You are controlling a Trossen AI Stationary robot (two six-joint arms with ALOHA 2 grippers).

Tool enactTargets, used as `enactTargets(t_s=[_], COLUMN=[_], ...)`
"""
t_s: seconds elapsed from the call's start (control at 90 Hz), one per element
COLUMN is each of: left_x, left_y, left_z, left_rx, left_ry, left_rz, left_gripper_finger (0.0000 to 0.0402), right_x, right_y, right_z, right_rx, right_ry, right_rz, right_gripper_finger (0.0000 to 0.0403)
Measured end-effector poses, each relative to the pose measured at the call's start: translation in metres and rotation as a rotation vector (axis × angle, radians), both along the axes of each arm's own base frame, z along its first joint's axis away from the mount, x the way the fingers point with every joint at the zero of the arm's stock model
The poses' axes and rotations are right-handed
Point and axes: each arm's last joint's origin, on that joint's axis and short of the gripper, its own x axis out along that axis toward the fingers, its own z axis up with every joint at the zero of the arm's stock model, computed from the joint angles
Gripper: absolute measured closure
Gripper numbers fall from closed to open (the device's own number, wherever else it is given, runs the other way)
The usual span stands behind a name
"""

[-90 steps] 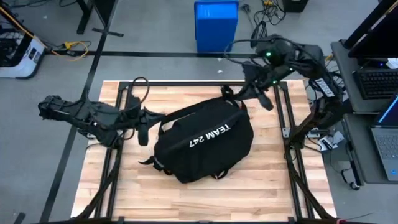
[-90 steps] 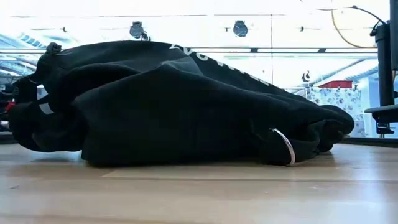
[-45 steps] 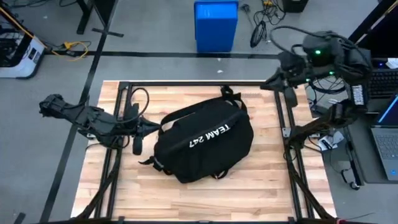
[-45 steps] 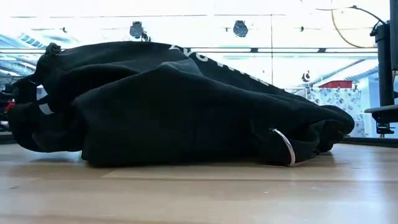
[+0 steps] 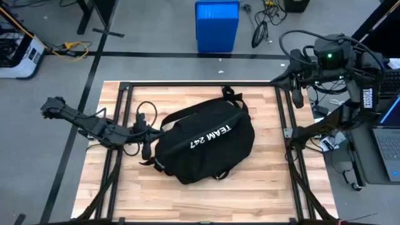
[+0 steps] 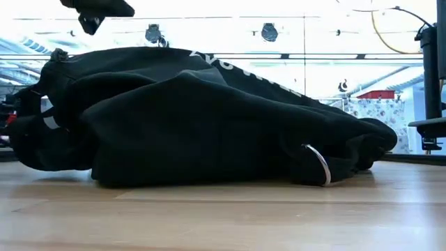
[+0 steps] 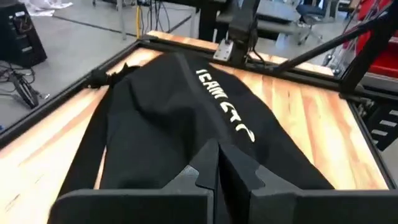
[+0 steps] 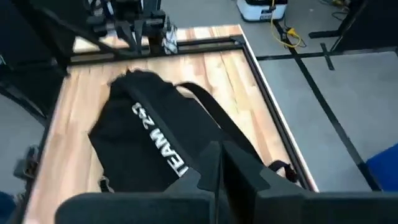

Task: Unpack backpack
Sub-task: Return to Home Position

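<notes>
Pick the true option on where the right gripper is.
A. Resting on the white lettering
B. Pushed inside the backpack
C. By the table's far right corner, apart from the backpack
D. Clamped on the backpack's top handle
C: the high view shows the right gripper by the far right corner of the table, well apart from the backpack lying mid-table; the left gripper is at the backpack's left side.

A blue bin (image 5: 217,25) is seen on the grey floor (image 5: 156,25) beyond the wooden table (image 5: 250,187). A white device (image 5: 19,53), possibly a power unit, is placed near a yellow cable (image 5: 75,47). A laptop (image 5: 390,140) and a keyboard (image 5: 378,81) are set well apart from the bin.
</notes>
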Motion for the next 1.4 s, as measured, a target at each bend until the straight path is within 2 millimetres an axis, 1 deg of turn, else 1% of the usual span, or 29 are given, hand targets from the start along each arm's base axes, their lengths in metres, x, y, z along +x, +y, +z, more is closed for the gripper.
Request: enactTargets(t_s=[0.133,0.244,0.467,0.589,0.711,0.833,0.967,1.044,1.133,1.289,1.344,1.4], left_x=[0.000,0.000,0.001,0.002,0.001,-0.002,-0.002,-0.004,-0.007,-0.012,-0.013,-0.014], left_y=[0.002,0.002,-0.003,-0.011,-0.020,-0.029,-0.032,-0.035,-0.037,-0.038,-0.040,-0.042], left_z=[0.000,0.000,-0.002,-0.004,-0.007,-0.006,0.001,0.002,0.001,-0.002,-0.004,-0.009], left_rx=[0.069,0.100,0.075,0.072,0.074,0.015,-0.002,0.003,0.049,0.097,0.094,0.095], left_ry=[-0.028,-0.023,-0.012,-0.001,0.022,-0.003,-0.080,-0.088,-0.088,-0.076,-0.077,-0.071], left_rz=[0.034,0.041,-0.032,-0.080,-0.153,-0.198,-0.165,-0.153,-0.113,-0.019,-0.028,-0.034], left_gripper_finger=[0.0401,0.0401,0.0401,0.0401,0.0401,0.0401,0.0401,0.0401,0.0401,0.0401,0.0401,0.0401], right_x=[0.006,0.008,0.016,0.022,0.028,0.025,0.023,0.018,0.005,-0.031,-0.046,-0.061], right_y=[-0.006,-0.007,-0.010,-0.012,-0.012,-0.010,-0.008,-0.006,0.001,0.017,0.024,0.030], right_z=[-0.008,-0.010,-0.020,-0.030,-0.041,-0.048,-0.048,-0.047,-0.043,-0.032,-0.033,-0.036], right_rx=[-0.120,-0.134,-0.117,-0.130,-0.101,-0.026,0.006,0.041,0.069,0.094,0.116,0.143], right_ry=[0.082,0.093,0.143,0.198,0.241,0.239,0.202,0.191,0.141,0.019,-0.026,-0.082], right_rz=[-0.021,-0.020,0.009,0.046,0.073,0.076,0.056,0.025,0.026,0.003,-0.002,-0.014], right_gripper_finger=[0.0403,0.0403,0.0403,0.0403,0.0403,0.0403,0.0403,0.0403,0.0403,0.0403,0.0403,0.0403])
